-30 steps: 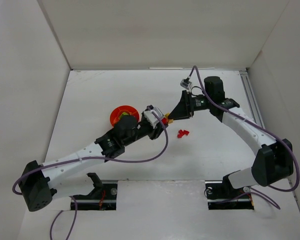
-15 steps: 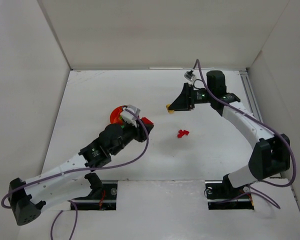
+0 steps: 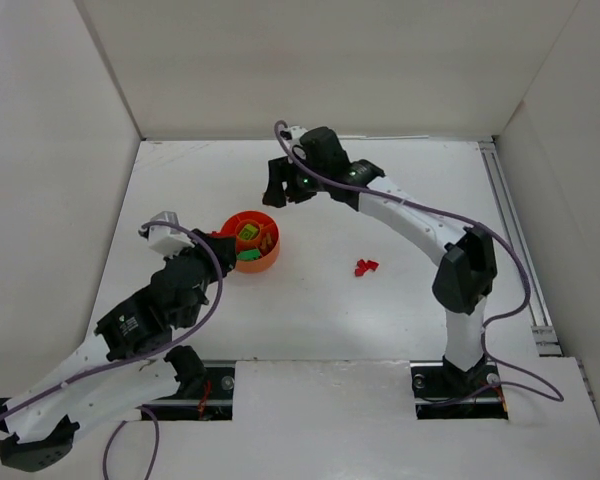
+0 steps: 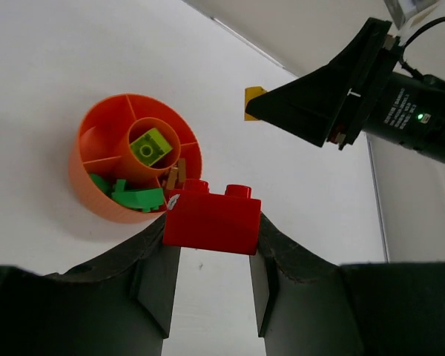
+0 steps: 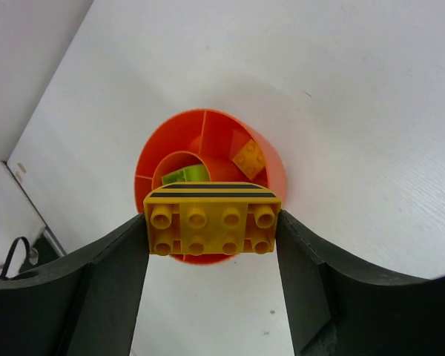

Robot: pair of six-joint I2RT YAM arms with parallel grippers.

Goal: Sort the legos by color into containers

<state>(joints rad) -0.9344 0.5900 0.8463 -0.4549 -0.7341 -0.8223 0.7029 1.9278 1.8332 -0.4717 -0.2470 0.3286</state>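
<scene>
The red brick (image 4: 211, 216) is a smooth, glossy plastic block with two round studs on top. The left jaws pinch it by its sides, just beside the bowl's (image 4: 85, 174) rim. The yellow brick (image 5: 211, 216) is wider and flat, with eight studs in two rows and dark stripes along one edge. The right jaws are pressed against its two ends, holding it in the air near the far side of the bowl; in the right wrist view it overlaps the bowl's rim.

The bowl is round, orange-red, thin-walled plastic, with a central cup ringed by wedge-shaped compartments. It stands on the white matte desk (image 3: 310, 320), left of the middle. The central cup holds a lime brick (image 4: 150, 145). One wedge holds several green bricks (image 4: 133, 197), and the wedge beside it holds brown-orange bricks (image 4: 173, 175). Another wedge holds a small yellow-orange brick (image 5: 248, 157).

Three small red pieces (image 3: 365, 267) lie together on the desk, well apart from the bowl on its right.
</scene>
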